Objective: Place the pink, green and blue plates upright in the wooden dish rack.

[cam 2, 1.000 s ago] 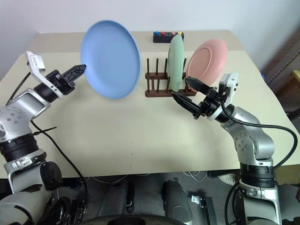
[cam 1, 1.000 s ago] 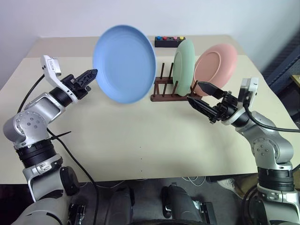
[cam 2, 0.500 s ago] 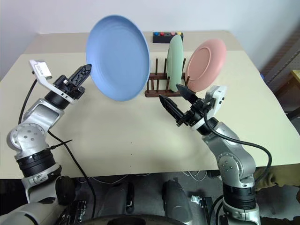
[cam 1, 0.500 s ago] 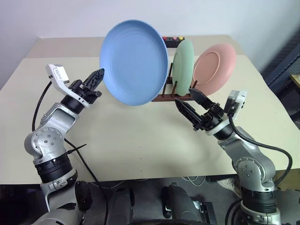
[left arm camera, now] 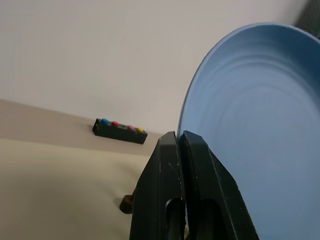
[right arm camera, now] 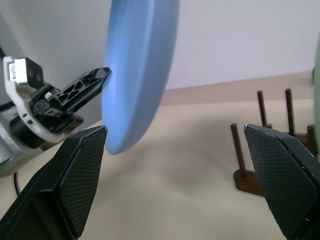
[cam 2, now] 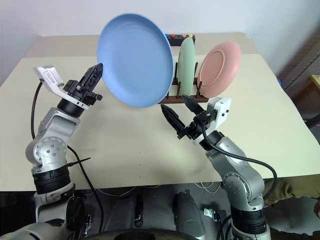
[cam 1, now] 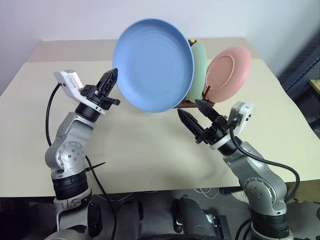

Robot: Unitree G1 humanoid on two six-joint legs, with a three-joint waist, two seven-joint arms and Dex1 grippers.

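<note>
The blue plate (cam 1: 152, 65) hangs upright in the air above the table, left of the rack. My left gripper (cam 1: 113, 75) is shut on its left rim, and the left wrist view shows the fingers (left arm camera: 172, 150) pinched on the plate's edge (left arm camera: 260, 125). The green plate (cam 1: 200, 67) and the pink plate (cam 1: 229, 74) stand upright in the wooden dish rack (cam 2: 200, 98), whose left pegs (right arm camera: 261, 112) stand bare. My right gripper (cam 1: 189, 108) is open and holds nothing. It sits low in front of the rack, just below the blue plate's right edge.
A small black box with coloured buttons (left arm camera: 120, 131) lies at the table's far edge behind the rack. The beige table (cam 1: 150, 145) spreads wide between and in front of the two arms.
The left gripper has carried the blue plate to the right, so it now hides the rack's left part. The right gripper drew left and back from the rack, still open.
</note>
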